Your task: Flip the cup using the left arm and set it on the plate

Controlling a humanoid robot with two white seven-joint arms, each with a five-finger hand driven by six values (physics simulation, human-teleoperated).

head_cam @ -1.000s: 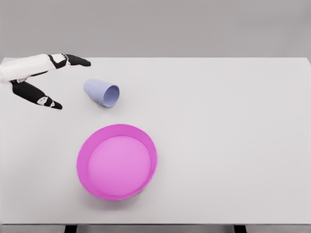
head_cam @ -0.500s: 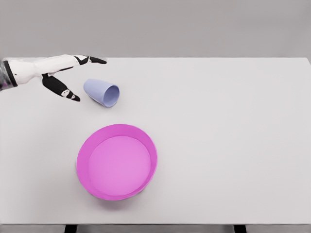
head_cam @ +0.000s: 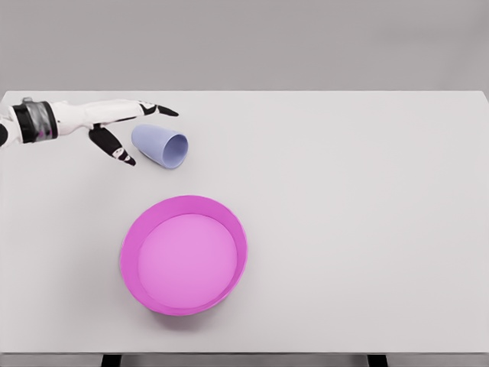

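Beside the toppled pale-blue plastic cup (head_cam: 160, 145), the white left hand (head_cam: 114, 122) hovers spread, approaching; closing around it seems next.

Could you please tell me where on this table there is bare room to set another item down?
The whole right half of the table, right of the cup and plate, is bare. The strip left of the plate is bare too. The far left corner is crowded: the left robot hand reaches at the cup there.
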